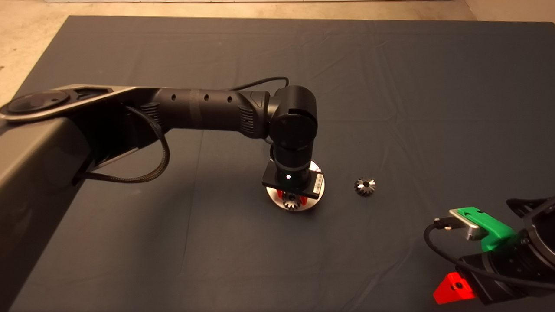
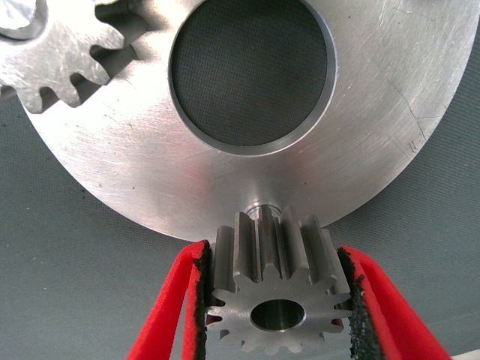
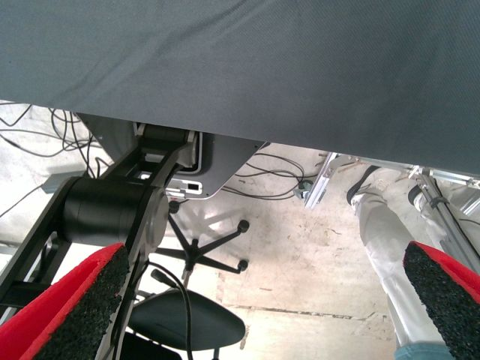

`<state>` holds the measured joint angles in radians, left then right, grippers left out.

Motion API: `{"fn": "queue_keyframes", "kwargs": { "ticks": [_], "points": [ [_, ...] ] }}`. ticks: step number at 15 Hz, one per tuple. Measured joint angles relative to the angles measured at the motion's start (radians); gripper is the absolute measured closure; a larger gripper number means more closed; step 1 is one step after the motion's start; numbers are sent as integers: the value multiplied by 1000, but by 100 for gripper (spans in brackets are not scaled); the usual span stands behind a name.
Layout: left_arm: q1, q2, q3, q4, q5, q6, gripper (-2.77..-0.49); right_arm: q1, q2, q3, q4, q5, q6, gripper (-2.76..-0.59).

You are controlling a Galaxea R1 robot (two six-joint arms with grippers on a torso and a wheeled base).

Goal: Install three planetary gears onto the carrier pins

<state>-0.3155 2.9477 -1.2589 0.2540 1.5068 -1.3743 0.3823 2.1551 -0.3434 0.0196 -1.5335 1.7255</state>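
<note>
The round silver carrier plate (image 2: 150,165) with a large centre hole lies mid-mat, and also shows in the head view (image 1: 315,196). My left gripper (image 2: 274,259) is shut on a silvery planetary gear (image 2: 277,292) and holds it at the plate's near rim. The top of one carrier pin (image 2: 262,211) shows just beyond that gear. Another bright gear (image 2: 45,60) sits on the plate at its far side. A third, darker gear (image 1: 365,186) lies on the mat right of the plate. In the head view my left gripper (image 1: 292,198) stands over the plate. My right gripper (image 1: 455,288) is parked at the lower right, open.
The right wrist view (image 3: 262,307) looks past the mat's edge (image 3: 247,112) at the floor, with an office chair (image 3: 187,326), cables and a person's leg (image 3: 382,240). The left arm (image 1: 204,112) stretches across the mat's left half.
</note>
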Motion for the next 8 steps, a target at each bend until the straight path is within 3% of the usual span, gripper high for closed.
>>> {"fn": "queue_keyframes", "kwargs": {
  "ticks": [8],
  "points": [
    [0, 0, 0, 0, 3, 0, -116, 0, 0, 0, 0, 0, 0, -273]
  ]
}}
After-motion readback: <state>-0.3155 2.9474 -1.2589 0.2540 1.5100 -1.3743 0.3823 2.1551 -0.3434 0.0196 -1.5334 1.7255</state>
